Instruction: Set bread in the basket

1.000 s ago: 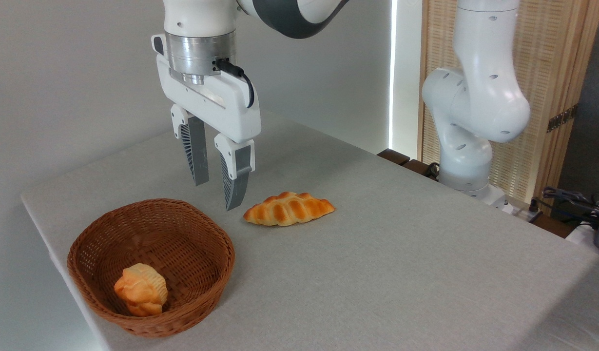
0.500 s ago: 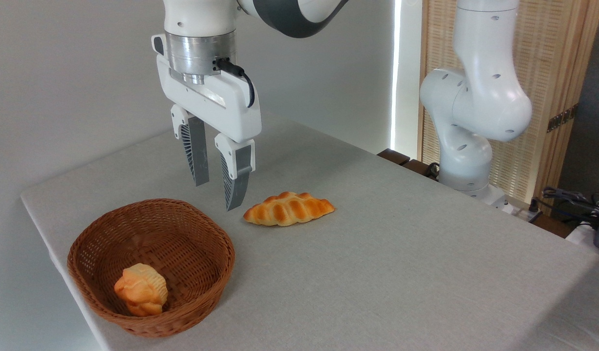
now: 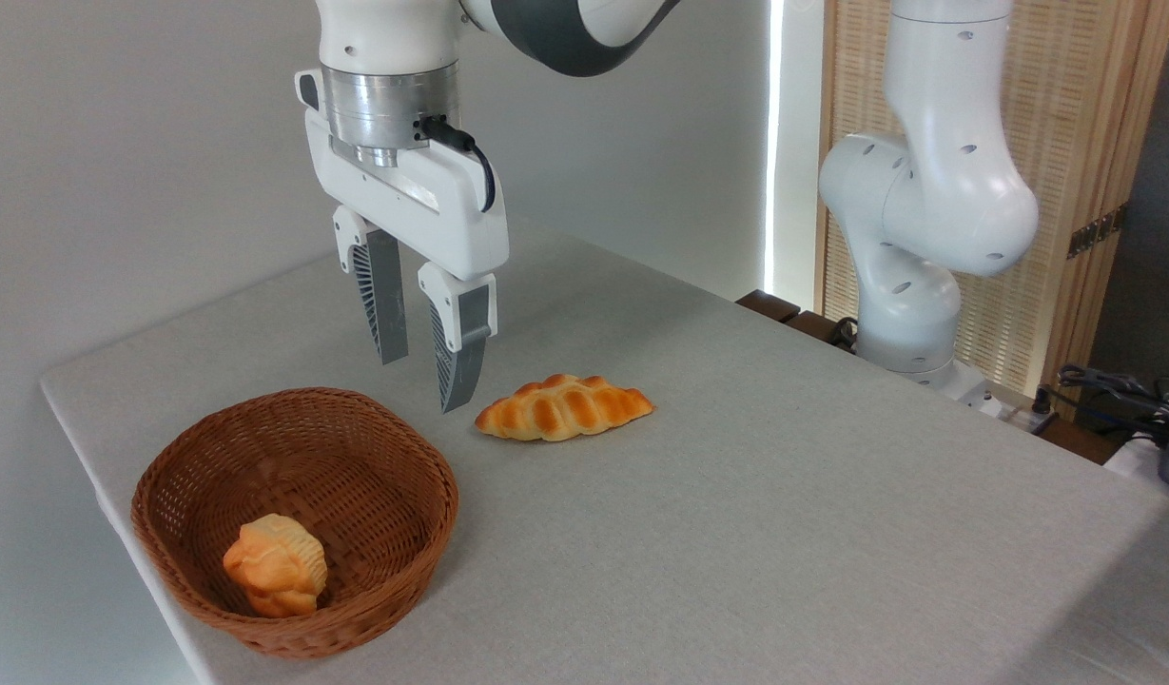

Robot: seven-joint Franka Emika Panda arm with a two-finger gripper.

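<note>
On a grey cloth-covered bench (image 3: 736, 495), a white robot arm (image 3: 926, 190) reaches over from the right. Its claw (image 3: 420, 381) hangs empty, 2 fingers wide apart, above the bench beside the back rim of a brown wicker basket (image 3: 384, 580). A braided bread (image 3: 563, 407) lies on the bench, just right of the basket. Inside the basket sits a small orange muffin (image 3: 275, 564).

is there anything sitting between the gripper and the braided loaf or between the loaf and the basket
Nothing visible blocks either path. The open gripper hangs above the table just left of the braided loaf, with bare tablecloth between the loaf and the wicker basket. A small muffin-shaped pastry already lies in the basket's near side, leaving the far side free.
</note>
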